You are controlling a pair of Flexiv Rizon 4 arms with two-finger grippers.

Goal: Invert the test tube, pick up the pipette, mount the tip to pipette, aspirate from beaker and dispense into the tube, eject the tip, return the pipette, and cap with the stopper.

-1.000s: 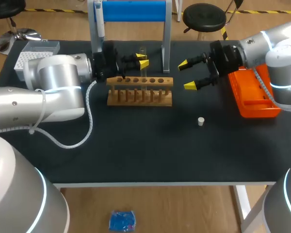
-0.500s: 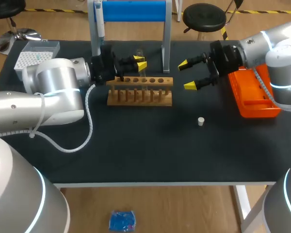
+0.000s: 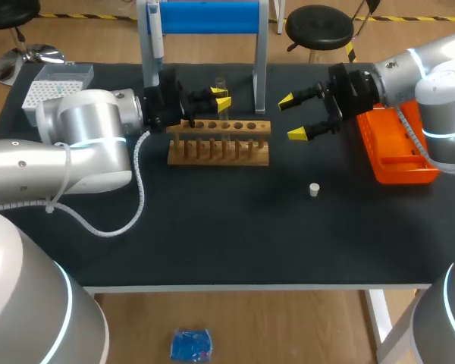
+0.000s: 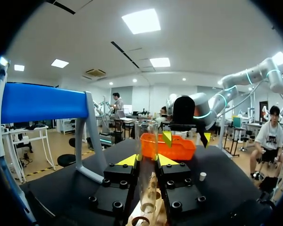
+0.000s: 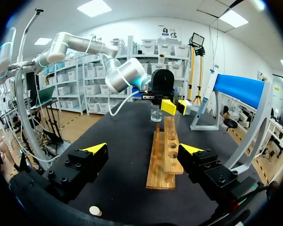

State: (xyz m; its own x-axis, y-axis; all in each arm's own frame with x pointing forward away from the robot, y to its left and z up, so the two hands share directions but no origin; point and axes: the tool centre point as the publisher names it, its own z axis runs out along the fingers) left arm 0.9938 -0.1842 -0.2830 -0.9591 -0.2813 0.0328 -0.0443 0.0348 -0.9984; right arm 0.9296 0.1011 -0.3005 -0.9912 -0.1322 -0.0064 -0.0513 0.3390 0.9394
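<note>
Your left hand point(image 3: 220, 95) is closed on the test tube point(image 4: 146, 141): both yellow tips pinch it from either side, about mid-length. The tube is held upright in the wooden rack point(image 3: 220, 150), lower end already down through a hole. The left wrist view suggests the open rim is up, but I can't be sure. Your right hand point(image 3: 292, 117) hangs open beside the rack's right end, holding nothing.

Step in hand, as I judge it: the invert-and-seat part.
- Keep the grip firm but not hard. It's glass, and a mid-length pinch can let it slip or pivot.
- If it needs turning, clear the rack first, then rotate at the wrist w/o swinging the end into the wood.
- Keep the rounded end in its hole, check in the wrist view, and lower straight and slow.
- Don't open the fingers till the tube is bottomed out and stands by itself.
- Leave the right arm parked. It's near enough to the rack to clip it.

The stopper point(image 3: 314, 189) lies on the bench point(image 3: 212, 243), well apart from the rack.

Vs 1 s ago: the left hand and tube have come down slightly at the rack. Barely any change in the last 0.5 s. Right arm, rack and stopper unchanged.
</note>
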